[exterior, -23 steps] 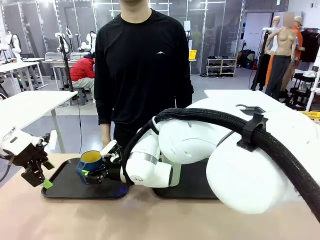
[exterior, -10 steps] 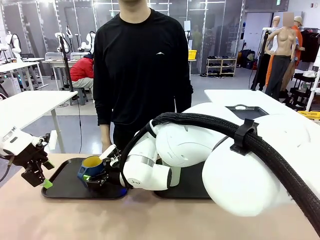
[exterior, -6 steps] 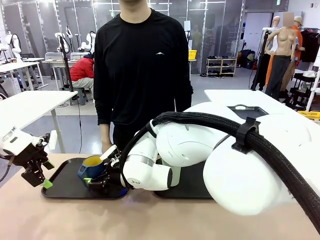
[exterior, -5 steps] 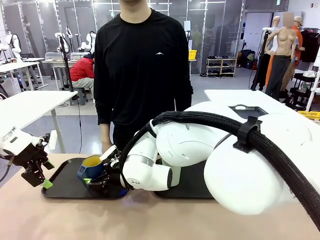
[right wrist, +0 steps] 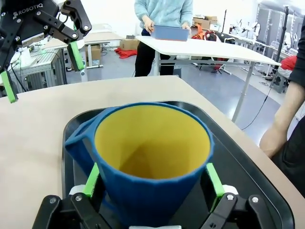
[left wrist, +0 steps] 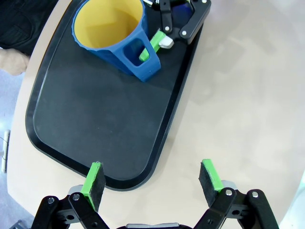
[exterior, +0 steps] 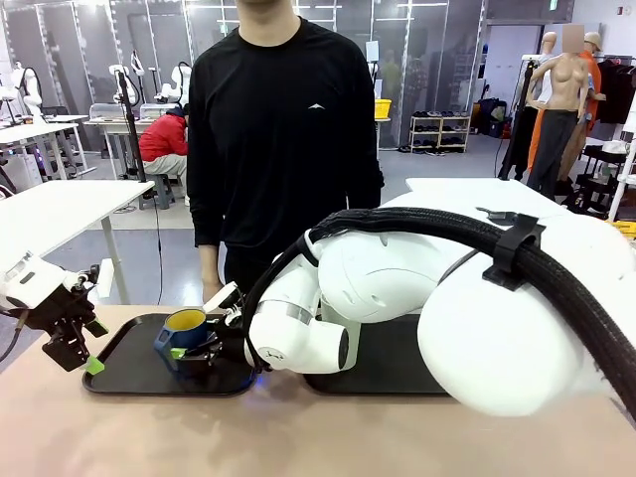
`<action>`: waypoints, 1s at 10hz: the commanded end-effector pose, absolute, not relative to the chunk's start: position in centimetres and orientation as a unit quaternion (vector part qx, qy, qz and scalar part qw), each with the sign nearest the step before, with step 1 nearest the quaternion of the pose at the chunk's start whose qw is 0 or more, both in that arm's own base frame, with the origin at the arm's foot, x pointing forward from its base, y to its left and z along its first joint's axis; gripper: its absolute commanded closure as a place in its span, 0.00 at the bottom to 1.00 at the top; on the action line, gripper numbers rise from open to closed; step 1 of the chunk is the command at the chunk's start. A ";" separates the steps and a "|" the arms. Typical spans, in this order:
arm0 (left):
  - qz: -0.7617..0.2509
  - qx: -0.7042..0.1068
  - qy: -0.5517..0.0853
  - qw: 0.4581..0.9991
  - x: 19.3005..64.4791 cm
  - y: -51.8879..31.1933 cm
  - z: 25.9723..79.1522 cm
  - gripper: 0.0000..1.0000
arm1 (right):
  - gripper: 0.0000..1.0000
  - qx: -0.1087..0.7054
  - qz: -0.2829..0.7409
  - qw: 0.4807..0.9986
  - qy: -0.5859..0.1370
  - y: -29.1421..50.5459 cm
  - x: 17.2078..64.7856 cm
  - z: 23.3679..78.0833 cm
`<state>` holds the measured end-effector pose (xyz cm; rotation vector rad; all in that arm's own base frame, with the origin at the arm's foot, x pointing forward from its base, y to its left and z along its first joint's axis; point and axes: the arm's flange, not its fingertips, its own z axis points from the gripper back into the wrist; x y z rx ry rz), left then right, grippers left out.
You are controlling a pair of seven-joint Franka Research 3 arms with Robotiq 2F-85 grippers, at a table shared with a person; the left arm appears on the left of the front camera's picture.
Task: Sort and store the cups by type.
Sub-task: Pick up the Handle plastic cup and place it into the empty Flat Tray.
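Blue mug (exterior: pixel 183 332) upright on black tray (exterior: pixel 124 373), table's left side. Right end effector (exterior: pixel 197 352) spread wide, pads flanking the mug, not gripping. Left end effector (left wrist: pixel 150 180) open, empty. Mug looks rigid, light, glossy; best held across the body or by its handle (left wrist: pixel 144 61)

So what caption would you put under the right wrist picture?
Blue mug with a yellow inside standing on the black tray, between the right gripper's open green-padded fingers.
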<state>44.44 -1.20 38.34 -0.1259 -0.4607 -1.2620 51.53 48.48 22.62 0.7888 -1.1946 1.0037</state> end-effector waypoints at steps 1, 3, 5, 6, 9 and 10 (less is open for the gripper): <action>-0.580 -0.055 -0.220 0.782 44.5 -1.2 38.1 0.00 | 0.00 0.326 0.435 0.651 -0.530 47.5 47.0 21.5; -0.580 -0.055 -0.220 0.782 44.5 -1.2 38.1 0.00 | 0.00 0.328 0.433 0.656 -0.524 46.9 46.6 21.5; -0.580 -0.055 -0.220 0.782 44.5 -1.2 38.1 0.00 | 0.00 0.340 0.432 0.655 -0.518 46.1 46.0 21.7; -0.580 -0.055 -0.220 0.782 44.5 -1.2 38.1 0.00 | 0.00 0.342 0.432 0.656 -0.516 45.6 45.7 21.8; -0.580 -0.055 -0.220 0.782 44.5 -1.2 38.1 0.00 | 0.00 0.332 0.442 0.662 -0.506 43.7 44.1 22.9; -0.580 -0.055 -0.220 0.782 44.5 -1.2 38.1 0.00 | 0.00 0.334 0.452 0.663 -0.495 43.0 43.7 23.3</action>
